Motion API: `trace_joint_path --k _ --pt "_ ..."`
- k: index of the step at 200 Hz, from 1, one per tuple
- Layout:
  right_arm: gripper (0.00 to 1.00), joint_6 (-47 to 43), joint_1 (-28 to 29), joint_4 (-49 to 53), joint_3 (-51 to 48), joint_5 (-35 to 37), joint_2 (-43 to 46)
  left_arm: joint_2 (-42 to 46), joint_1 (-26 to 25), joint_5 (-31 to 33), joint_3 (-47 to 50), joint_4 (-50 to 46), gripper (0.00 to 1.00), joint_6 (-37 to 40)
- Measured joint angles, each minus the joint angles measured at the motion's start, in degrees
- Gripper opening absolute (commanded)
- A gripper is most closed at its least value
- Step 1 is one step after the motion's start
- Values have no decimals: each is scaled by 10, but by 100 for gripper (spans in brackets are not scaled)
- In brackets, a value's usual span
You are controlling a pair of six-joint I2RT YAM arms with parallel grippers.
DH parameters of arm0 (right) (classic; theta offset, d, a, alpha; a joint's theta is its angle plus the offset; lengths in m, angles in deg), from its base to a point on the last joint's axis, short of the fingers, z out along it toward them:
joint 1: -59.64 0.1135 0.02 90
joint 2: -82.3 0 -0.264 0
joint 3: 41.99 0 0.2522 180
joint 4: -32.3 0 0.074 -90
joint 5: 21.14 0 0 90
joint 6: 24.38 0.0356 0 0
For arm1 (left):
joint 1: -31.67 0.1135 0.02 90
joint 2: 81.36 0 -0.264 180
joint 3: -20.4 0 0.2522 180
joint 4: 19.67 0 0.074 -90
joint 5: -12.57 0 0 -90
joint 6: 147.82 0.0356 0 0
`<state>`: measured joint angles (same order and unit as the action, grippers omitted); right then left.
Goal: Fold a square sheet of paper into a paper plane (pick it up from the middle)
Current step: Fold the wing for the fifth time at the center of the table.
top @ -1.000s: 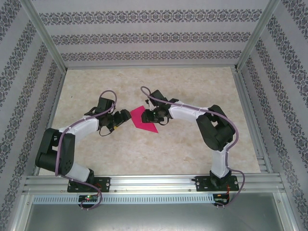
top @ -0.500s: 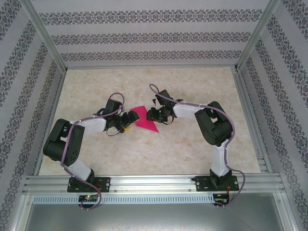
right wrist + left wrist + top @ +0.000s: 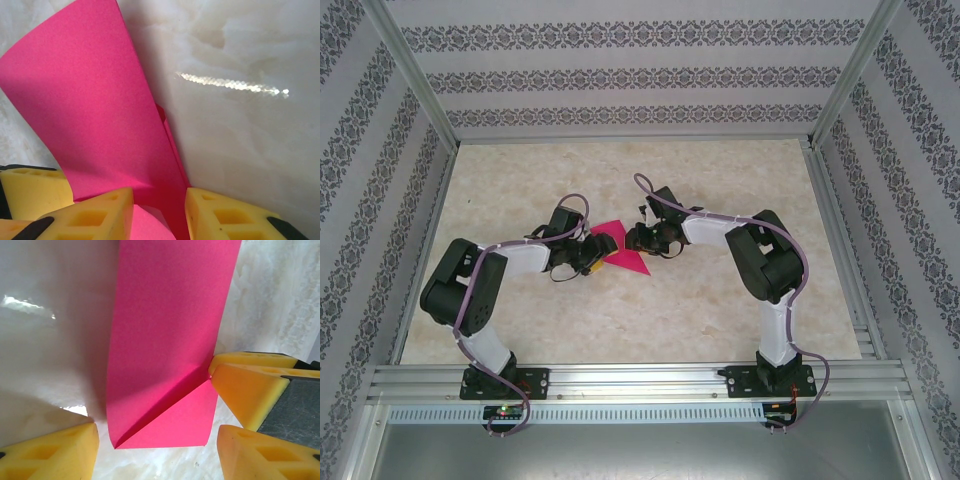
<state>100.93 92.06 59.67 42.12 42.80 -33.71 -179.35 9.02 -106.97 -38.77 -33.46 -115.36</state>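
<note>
Two grippers met at the paper (image 3: 620, 255), which lay near the middle of the table (image 3: 660, 320) in the top view. The left gripper (image 3: 595, 252) was at its left edge and the right gripper (image 3: 636, 240) at its far right edge. From the left wrist, the paper ran away from the camera as a long strip, and its near end carried a triangular flap (image 3: 175, 425) folded along a diagonal crease. The left fingers stood open astride that end: one pad (image 3: 55, 455) was apart from the left corner, while the opposite pad was just off the right corner. Nothing was clamped there. From the right wrist, the paper rose off the table in a curve. Its end passed between the right pads (image 3: 100, 215), which were closed most of the way and appeared to hold it. The step in hand was judged to be pressing the flap's crease. To do it well, the right grip should serve as a fixed anchor. The left fingers should close squarely over the crease and press without dragging sideways, since thin paper skews easily.
</note>
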Motion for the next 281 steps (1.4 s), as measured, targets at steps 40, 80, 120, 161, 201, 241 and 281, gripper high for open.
trace_joint_path --k 40,80,120,161,201,241,281 --pt "34 11 -9 -14 -7 -21 -1 -4 0 -12 0 35 53 0" --pt "37 26 -18 -31 -15 -47 -2 -13 0 -26 0 76 41 -1" --pt "50 36 -26 -38 -15 -62 1 -13 -2 -30 0 84 27 0" --pt "63 25 -50 -39 -31 -41 39 -13 -7 -30 0 84 37 2" --pt "64 6 -62 -51 -47 -23 88 -13 -7 -30 2 87 39 0" --pt "66 -59 -59 -59 -99 14 138 -11 -7 -30 8 94 32 0" --pt "70 -173 -6 -73 -141 92 188 -10 -7 -29 8 92 20 -1"
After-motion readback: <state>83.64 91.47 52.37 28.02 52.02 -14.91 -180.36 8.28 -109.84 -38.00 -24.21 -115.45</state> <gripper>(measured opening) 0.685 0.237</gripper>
